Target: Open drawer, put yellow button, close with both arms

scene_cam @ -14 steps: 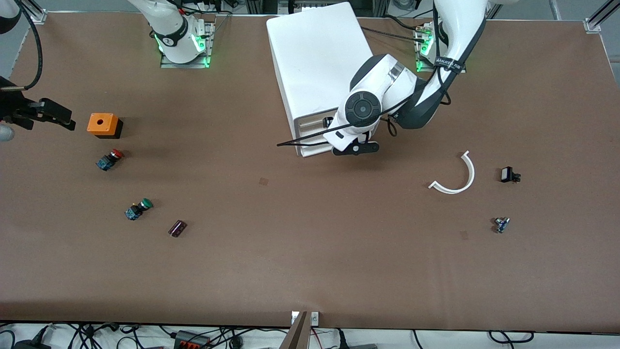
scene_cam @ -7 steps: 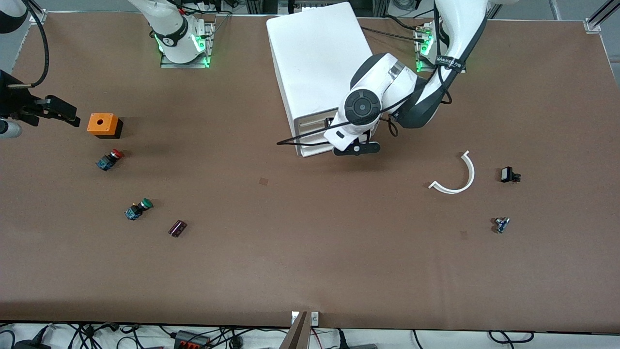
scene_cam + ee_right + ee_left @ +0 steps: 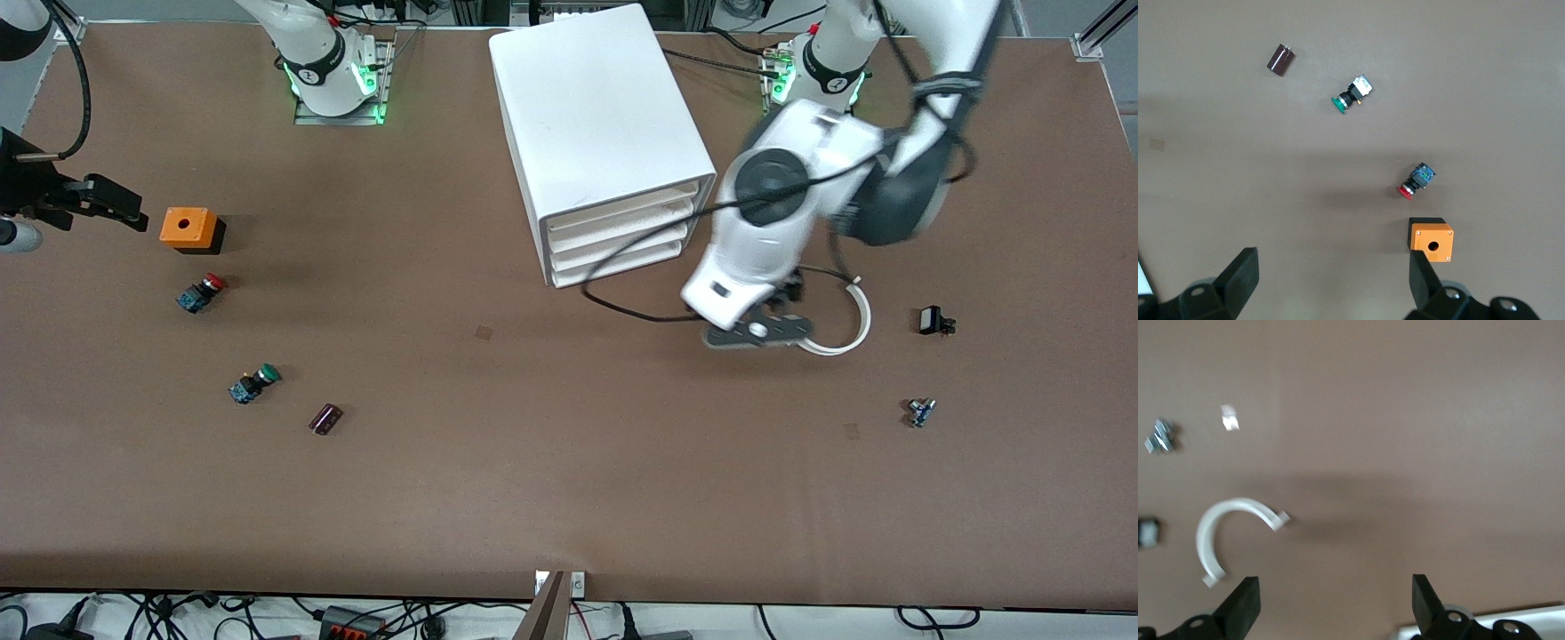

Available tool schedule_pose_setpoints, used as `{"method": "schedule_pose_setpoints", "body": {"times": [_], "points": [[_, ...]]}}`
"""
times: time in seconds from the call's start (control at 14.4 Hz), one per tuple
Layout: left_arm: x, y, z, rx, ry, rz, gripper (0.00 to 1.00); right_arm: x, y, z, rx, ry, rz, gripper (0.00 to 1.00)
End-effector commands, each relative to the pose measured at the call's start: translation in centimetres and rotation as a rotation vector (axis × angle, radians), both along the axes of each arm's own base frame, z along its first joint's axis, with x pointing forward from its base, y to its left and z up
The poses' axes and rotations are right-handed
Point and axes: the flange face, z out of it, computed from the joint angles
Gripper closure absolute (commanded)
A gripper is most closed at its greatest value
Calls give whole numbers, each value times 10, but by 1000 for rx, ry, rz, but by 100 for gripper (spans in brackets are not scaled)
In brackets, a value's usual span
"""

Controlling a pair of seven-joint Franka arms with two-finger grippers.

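Observation:
The white cabinet [image 3: 596, 107] stands mid-table, nearer the arms' bases. Its top drawer [image 3: 622, 206] sits flush with the three lower drawers, and all four look shut. The yellow button is not in view. My left gripper [image 3: 757, 332] is open and empty, high over the table beside the cabinet toward the left arm's end; in the left wrist view [image 3: 1335, 593] its fingers stand wide apart over bare table. My right gripper [image 3: 120, 206] is open and empty at the right arm's end of the table, and also shows in the right wrist view [image 3: 1331, 267].
A white curved strip [image 3: 845, 324] lies right by the left gripper, with a small black part [image 3: 933, 320] and a small metal part [image 3: 920, 411] nearby. An orange box [image 3: 188, 228], a red-capped switch [image 3: 202, 292], a green-capped switch [image 3: 254, 382] and a dark cylinder [image 3: 325, 418] lie toward the right arm's end.
My left arm has swung away from the cabinet's drawer fronts toward the white curved strip. The drawers now show unblocked. My right gripper has barely moved.

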Motion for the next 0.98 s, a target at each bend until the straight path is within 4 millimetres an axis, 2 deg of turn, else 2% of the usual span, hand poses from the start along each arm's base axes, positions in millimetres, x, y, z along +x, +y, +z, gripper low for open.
{"method": "schedule_pose_setpoints", "body": {"times": [0.0, 0.07, 0.21, 0.28, 0.35, 0.42, 0.56, 0.63, 0.7, 0.84, 0.91], "points": [[29, 69, 23, -5, 5, -160, 0, -9, -1, 5, -5, -11, -1, 0], [34, 94, 29, -18, 12, -184, 0, -9, -1, 5, -7, -11, 1, 0], [37, 127, 38, -27, 27, -196, 0, -9, -1, 5, -7, -9, 1, 0], [37, 151, 41, -56, 50, -176, 0, -9, -1, 5, -7, -9, 1, 0], [34, 162, 53, -81, 58, -175, 0, -9, -1, 5, -7, -9, 2, 0], [28, 165, 68, -86, 58, -179, 0, -9, -2, 5, -8, -9, 7, 0], [10, 191, 90, -94, 98, -177, 0, -9, 0, 5, -9, -12, 14, 0], [1, 196, 90, -152, 128, -217, 0, -8, 0, 6, -10, -16, 12, 0], [-8, 211, 101, -200, 113, -206, 0, -7, 0, 6, -10, -24, 12, 0], [-35, 205, 130, -216, 15, -211, 0, -8, -1, 6, -11, -31, 11, 0], [-41, 194, 133, -212, -14, -236, 0, -8, -1, 8, -11, -41, 11, 0]]}}
